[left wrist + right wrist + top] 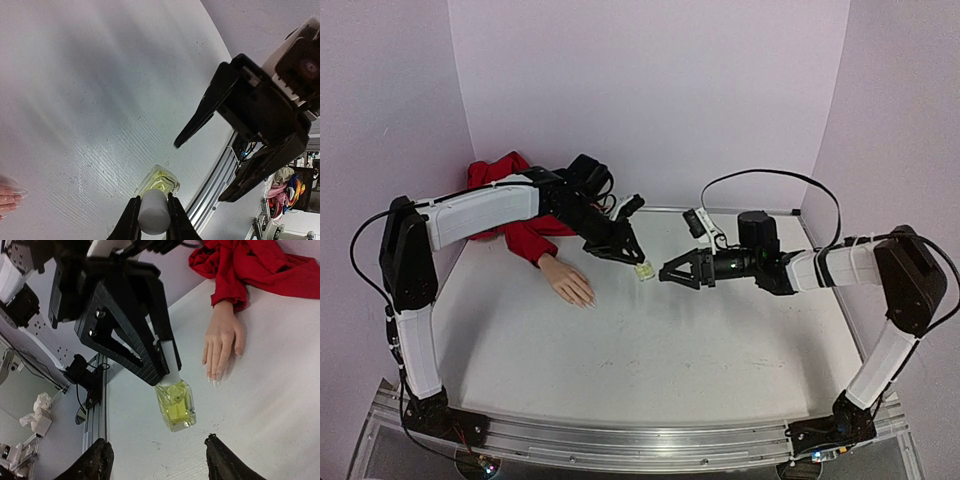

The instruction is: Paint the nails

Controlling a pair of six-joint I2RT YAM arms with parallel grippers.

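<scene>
A pale peach mannequin hand with a red sleeve lies at the back left; its long nails point toward the table's middle, and fingertips show at the left edge of the left wrist view. My left gripper is shut on the white cap of a small yellowish bottle and holds it tilted just above the table, right of the hand. My right gripper is open, its fingertips spread on either side of the bottle's base, a short gap from it.
The white table has a metal rail along its near edge. Pale walls stand close behind and at both sides. The two grippers face each other near the table's centre back.
</scene>
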